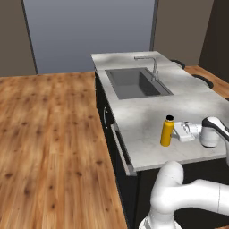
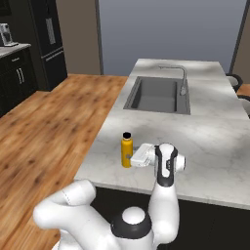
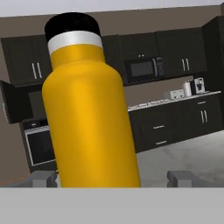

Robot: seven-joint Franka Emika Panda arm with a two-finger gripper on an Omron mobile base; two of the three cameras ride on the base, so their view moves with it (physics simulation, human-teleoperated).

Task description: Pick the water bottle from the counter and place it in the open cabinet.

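The bottle (image 1: 167, 132) stands upright on the table (image 1: 143, 120), near its front edge and well short of the sink (image 1: 134, 82). The gripper (image 1: 178, 132) reaches in level from the side, its fingers (image 3: 43, 178) spread to either side of the yellow body and not yet clenched on it; in the hand view one tip shows on each flank of the bottle, with the body close up between them.

It looks rigid and smooth, likely slippery, and probably light for its size. The straight body below the shoulder is the place to grip, squarely across the middle; the rounded shoulder and black cap (image 3: 72, 25) would let it squirm out. A tall narrow thing tips easily, so the close should be even. An open door (image 3: 11, 103) shows among the dark cupboards across the room.
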